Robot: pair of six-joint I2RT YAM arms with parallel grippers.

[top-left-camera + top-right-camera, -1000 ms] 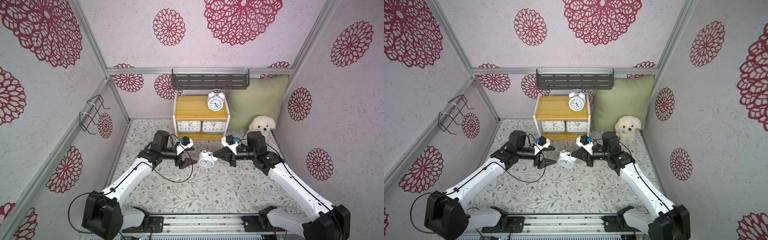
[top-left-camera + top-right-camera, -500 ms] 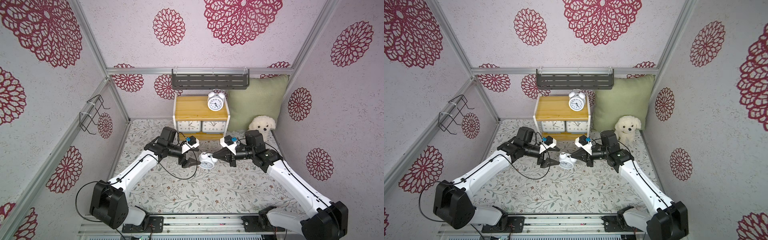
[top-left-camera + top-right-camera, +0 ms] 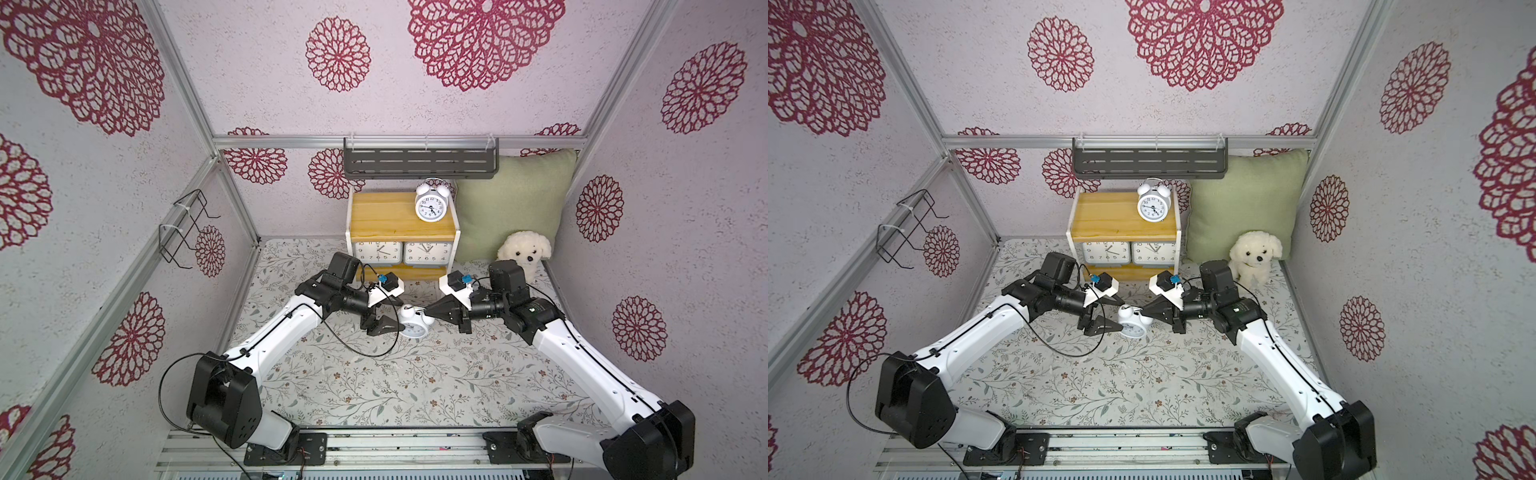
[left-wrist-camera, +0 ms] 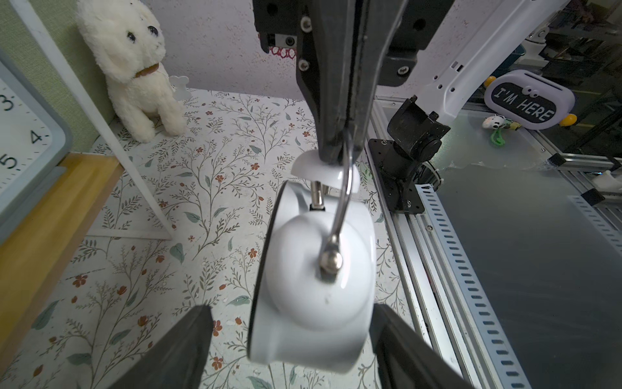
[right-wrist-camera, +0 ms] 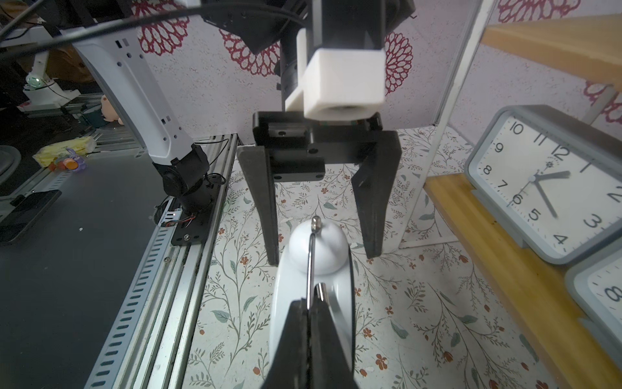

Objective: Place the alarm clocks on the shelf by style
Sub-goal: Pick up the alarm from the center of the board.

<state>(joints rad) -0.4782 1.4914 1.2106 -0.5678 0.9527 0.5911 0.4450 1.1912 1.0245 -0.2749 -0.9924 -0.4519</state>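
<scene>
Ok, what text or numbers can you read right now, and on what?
"I'M HERE": lilac sign outside the cell.
"1" to "12": grey clock dial, on the shelf's lower board.
Twin-bell clock on the shelf top: numerals too small to read.

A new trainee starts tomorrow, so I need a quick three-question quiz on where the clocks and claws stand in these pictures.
1. True or false: a round twin-bell clock stands on the shelf's top board.
2. The right claw is shut on which part of the clock between the arms? A) foot B) wire handle C) face
3. Fill in: the left claw is ___, with a finger on either side of that clock.
Key: 1 true; 2 B; 3 open.
</scene>
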